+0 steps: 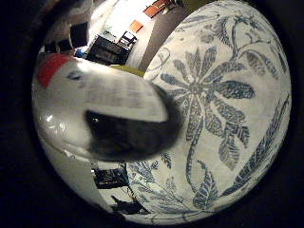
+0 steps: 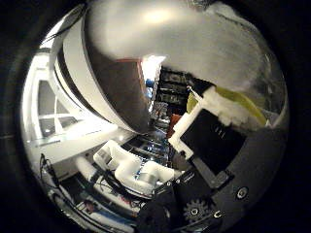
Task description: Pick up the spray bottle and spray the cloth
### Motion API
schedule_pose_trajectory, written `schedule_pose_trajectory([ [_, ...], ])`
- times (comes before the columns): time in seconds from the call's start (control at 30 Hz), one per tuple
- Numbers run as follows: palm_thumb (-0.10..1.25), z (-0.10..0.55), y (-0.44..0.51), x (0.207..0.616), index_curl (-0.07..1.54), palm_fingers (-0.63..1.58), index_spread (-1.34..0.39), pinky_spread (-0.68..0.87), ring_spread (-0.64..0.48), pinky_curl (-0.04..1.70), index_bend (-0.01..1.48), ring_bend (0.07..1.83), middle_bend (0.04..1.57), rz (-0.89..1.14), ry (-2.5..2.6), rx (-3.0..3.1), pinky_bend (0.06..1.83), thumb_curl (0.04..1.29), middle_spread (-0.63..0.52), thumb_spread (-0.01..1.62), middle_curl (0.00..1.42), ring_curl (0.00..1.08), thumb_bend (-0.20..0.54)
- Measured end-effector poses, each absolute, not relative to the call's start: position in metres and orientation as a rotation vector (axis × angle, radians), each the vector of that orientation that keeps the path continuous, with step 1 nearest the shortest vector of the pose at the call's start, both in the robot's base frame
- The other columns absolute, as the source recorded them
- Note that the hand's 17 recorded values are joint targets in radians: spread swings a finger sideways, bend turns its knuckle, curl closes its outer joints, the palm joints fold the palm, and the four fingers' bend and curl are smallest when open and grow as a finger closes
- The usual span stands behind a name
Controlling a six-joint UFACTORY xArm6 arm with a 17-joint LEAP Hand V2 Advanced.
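In the right little finger side palm view a white spray bottle [image 1: 109, 100] with a printed label, a red patch and a black band fills the middle, very close to the palm. Behind it lies a white cloth [image 1: 233, 95] with a blue flower pattern. In the right thumb side palm view the bottle's pale body [image 2: 175, 49] fills much of the picture. The white and black fingers [image 2: 209, 136] of my hand [image 2: 165, 160] curl up against it.
Dark shelves and furniture [image 1: 109, 47] stand in the room beyond the cloth. In the right thumb side palm view a yellow thing [image 2: 243, 105] shows beside the bottle, and shelves [image 2: 175, 87] stand further off.
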State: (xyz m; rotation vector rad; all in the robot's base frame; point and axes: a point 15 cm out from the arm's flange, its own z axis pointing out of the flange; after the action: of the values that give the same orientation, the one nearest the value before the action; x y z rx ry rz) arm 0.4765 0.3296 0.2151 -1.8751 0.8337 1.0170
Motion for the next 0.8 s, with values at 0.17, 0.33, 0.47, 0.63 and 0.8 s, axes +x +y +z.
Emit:
schedule_pose_trajectory([
  [0.17,0.86,0.223,0.320,0.479,0.55,0.19,-0.37,-0.17,-0.12,0.79,0.41,1.12,0.86,0.989,0.831,-1.890,0.75,0.62,-0.06,0.97,0.47,0.46,-0.022],
  [0.33,0.84,0.233,0.313,0.483,0.49,0.06,-0.40,0.21,-0.04,0.70,0.40,0.86,0.68,0.966,0.830,-1.888,0.65,0.58,-0.03,1.01,0.41,0.37,-0.023],
  [0.47,0.82,0.241,0.310,0.484,0.45,0.10,-0.40,0.35,0.02,0.61,0.36,0.73,0.58,0.962,0.831,-1.884,0.57,0.56,0.00,1.01,0.37,0.32,-0.024],
  [0.63,0.82,0.242,0.295,0.486,0.41,0.15,-0.37,0.42,0.06,0.53,0.26,0.62,0.50,0.941,0.848,-1.927,0.50,0.53,0.02,1.01,0.36,0.29,-0.024],
  [0.8,0.79,0.233,0.268,0.490,0.39,0.18,-0.32,0.45,0.10,0.47,0.19,0.54,0.43,0.933,0.920,-1.988,0.46,0.51,0.04,1.02,0.35,0.27,-0.025],
])
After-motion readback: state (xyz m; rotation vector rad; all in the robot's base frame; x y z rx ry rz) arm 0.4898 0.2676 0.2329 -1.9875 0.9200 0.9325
